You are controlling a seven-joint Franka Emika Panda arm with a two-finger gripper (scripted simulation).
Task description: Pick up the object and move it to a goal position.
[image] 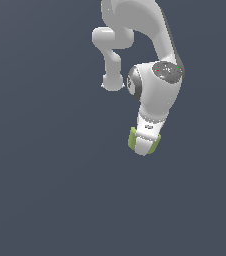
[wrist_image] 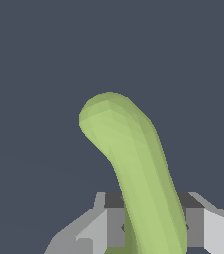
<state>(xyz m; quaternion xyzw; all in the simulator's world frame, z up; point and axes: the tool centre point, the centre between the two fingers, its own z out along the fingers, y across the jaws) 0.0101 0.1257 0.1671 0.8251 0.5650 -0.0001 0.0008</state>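
The object (wrist_image: 134,158) is a smooth yellow-green curved crescent. In the wrist view it runs out from between the two grey fingers (wrist_image: 109,225), which press against its sides. In the exterior view only its green ends (image: 132,139) stick out on either side of the white hand. My gripper (image: 144,148) is shut on it, pointing down below the white arm. No goal marker shows in either view.
A plain dark blue-grey surface fills both views. The arm's white links (image: 135,20) rise to the top edge of the exterior view.
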